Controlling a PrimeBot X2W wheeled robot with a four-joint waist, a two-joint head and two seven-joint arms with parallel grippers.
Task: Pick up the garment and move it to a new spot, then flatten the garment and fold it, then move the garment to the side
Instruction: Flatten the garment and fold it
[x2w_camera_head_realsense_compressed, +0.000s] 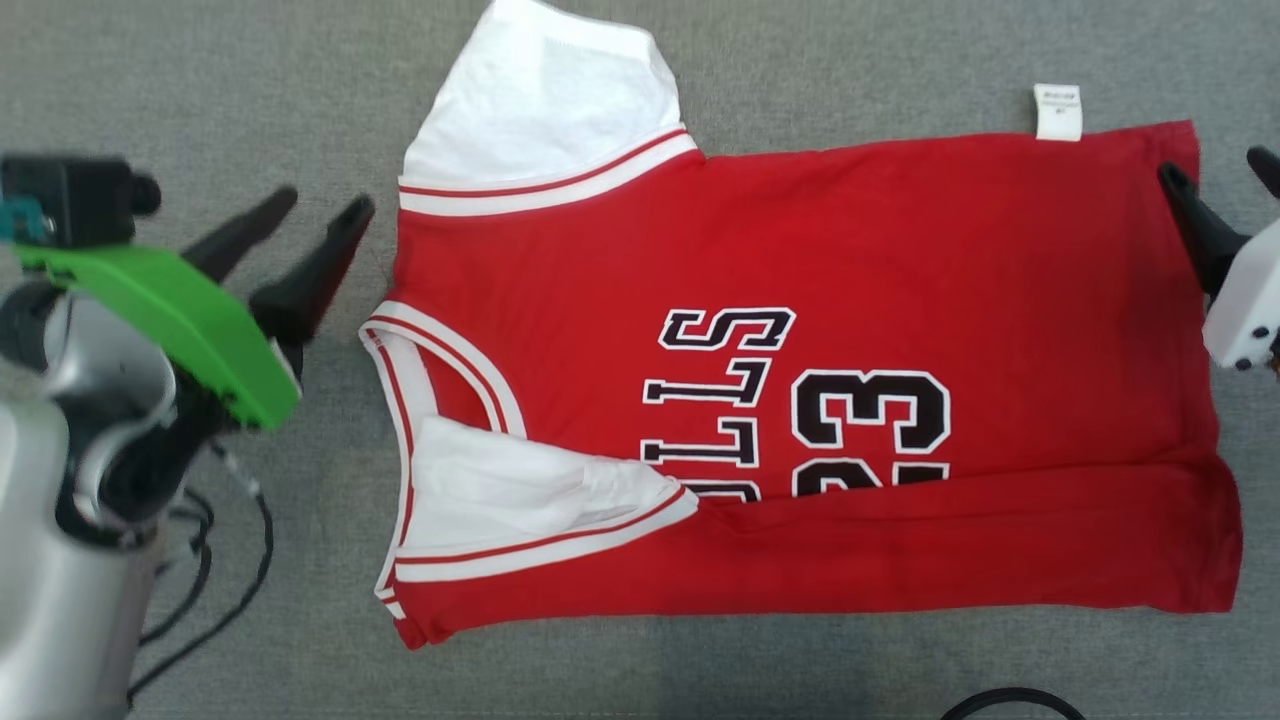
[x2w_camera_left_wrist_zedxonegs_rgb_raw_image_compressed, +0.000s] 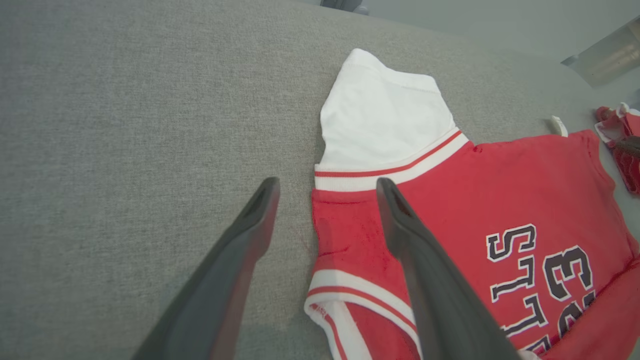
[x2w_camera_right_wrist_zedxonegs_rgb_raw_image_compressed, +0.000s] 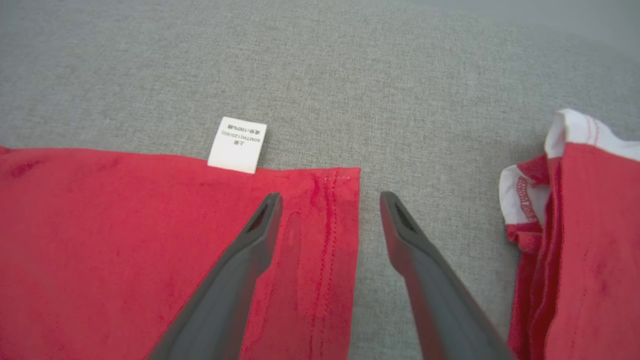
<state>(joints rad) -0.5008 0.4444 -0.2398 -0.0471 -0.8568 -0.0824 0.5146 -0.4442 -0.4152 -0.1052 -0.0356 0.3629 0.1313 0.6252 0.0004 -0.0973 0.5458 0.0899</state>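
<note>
Both jaws stand apart and empty. The left gripper (x2w_camera_left_wrist_zedxonegs_rgb_raw_image_compressed: 327, 184) straddles the shoulder edge of the red jersey with white sleeves and black lettering (x2w_camera_head_realsense_compressed: 850, 250). The right gripper (x2w_camera_right_wrist_zedxonegs_rgb_raw_image_compressed: 330, 197) straddles its hem corner beside the white care label (x2w_camera_right_wrist_zedxonegs_rgb_raw_image_compressed: 237, 145). The jersey lies flat on the grey fabric surface (x2w_camera_head_realsense_compressed: 200, 80), its near edge already folded over. For the 2nd fold, I'd pinch both far corners at once and lift evenly, keeping the cloth taut.

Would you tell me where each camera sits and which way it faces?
Head: above, looking down at the jersey; left gripper and right gripper flank it.
Left wrist: looks along its open fingers at the white sleeve.
Right wrist: looks along its open fingers at the hem and label.
Shared: head and right wrist both show the label.
</note>
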